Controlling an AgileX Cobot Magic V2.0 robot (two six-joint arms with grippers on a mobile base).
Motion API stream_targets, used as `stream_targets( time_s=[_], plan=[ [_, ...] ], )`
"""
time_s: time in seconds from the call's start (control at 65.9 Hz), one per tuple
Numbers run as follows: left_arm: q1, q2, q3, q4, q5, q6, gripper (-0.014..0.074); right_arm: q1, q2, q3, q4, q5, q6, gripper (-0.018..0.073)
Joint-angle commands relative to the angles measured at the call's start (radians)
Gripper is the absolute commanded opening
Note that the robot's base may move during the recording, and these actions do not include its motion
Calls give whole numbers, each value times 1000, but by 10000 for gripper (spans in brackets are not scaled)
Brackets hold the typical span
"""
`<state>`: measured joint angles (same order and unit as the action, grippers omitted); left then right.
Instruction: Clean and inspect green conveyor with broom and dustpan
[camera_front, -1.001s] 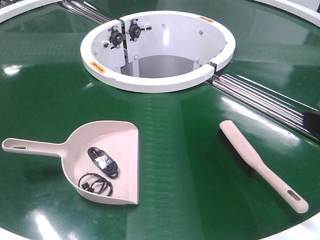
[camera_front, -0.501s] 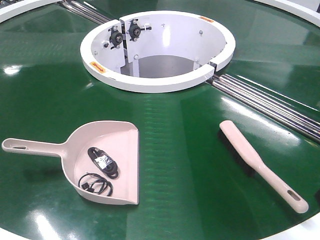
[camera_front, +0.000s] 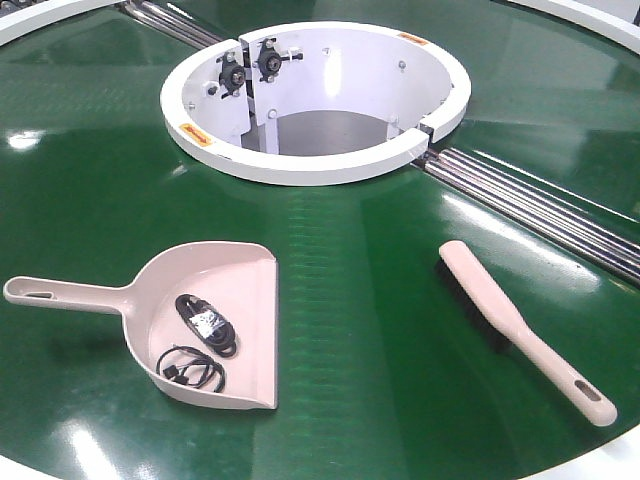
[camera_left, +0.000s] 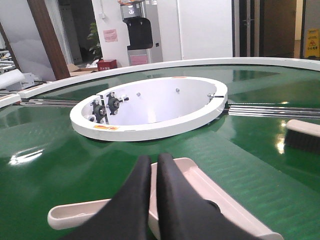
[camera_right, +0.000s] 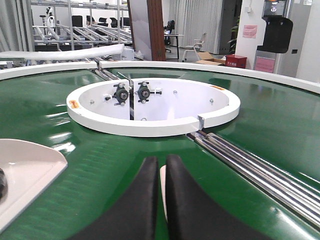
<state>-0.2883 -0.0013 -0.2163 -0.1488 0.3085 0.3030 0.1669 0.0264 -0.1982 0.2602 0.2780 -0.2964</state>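
Glossy dark-green belting fills our view: the wide, curved green conveyor (camera_front: 360, 330) with its white outer rim, a white central ring (camera_front: 315, 100) standing open in the middle and bare steel rollers (camera_front: 530, 205) running out from the ring toward the right edge.

On the belt near us, to the left, we see the pale pink-beige plastic dustpan (camera_front: 210, 320), lying flat with its long straight handle pointing left and its wide mouth facing right. Inside it lie two small coiled black cables (camera_front: 200, 345), one with a white label.

Well apart from it, on the right side of the belt, rests the long pale pink-beige broom (camera_front: 520, 328), a hand brush with short black bristles along its lower edge and a tapered, slotted handle pointing toward the near right rim.

From the left wrist view we see our left gripper (camera_left: 152, 200) with its black fingers pressed together, holding nothing, held level short of the dustpan. In the right wrist view our right gripper (camera_right: 161, 200) is likewise clenched and empty, above the belt with a pale sliver of the broom showing between its fingers.
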Motion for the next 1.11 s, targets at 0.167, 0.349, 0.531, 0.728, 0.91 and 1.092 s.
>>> stream_targets(
  time_s=[0.167,0.349,0.531,0.728,0.91,1.092],
  plan=[
    [-5,14,-25,-5,-81,-11,-8,-2,14,-26,40,-79,-11,-8],
    [-5,14,-25,-5,-81,-11,-8,-2,14,-26,40,-79,-11,-8],
    [-5,14,-25,-5,-81,-11,-8,-2,14,-26,40,-79,-11,-8],
    [48,4,88,74,-146,-18,-8,-2,14,-26,40,-79,-11,-8],
    [209,-27,255,75,-303,-124,-8,-2,14,-26,40,-79,-11,-8],
    [315,-27,254,127,-292,-233,-8,-2,14,-26,40,-79,-11,-8]
  ],
)
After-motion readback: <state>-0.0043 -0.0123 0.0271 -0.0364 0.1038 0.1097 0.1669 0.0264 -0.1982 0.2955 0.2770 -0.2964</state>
